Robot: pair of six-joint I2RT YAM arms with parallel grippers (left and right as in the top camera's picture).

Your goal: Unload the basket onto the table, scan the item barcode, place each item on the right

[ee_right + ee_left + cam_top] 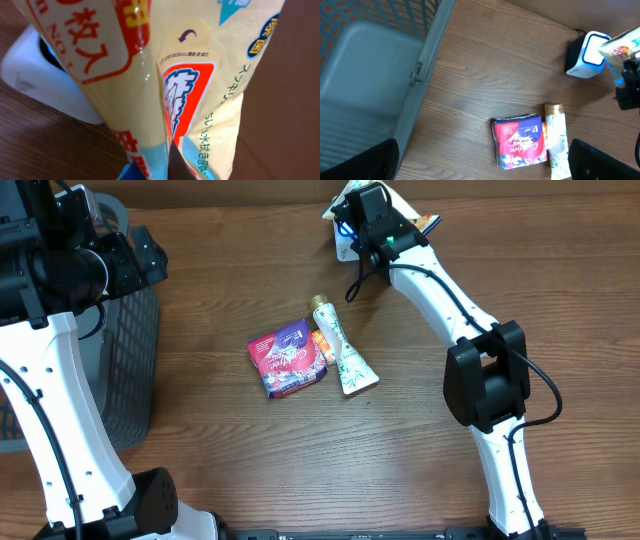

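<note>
Clamping a cream printed packet (190, 75) between closed fingers, the right gripper (368, 222) holds it at the far side of the table (240, 270) — directly over the white scanner (587, 55), which shows just behind the packet in the right wrist view. The left gripper (150, 258) hangs with its fingers spread wide, gripping nothing, above the grey basket (130, 360). Mid-table lie a red pouch (288, 358) and a pale tube (340, 350) — side by side, touching.
</note>
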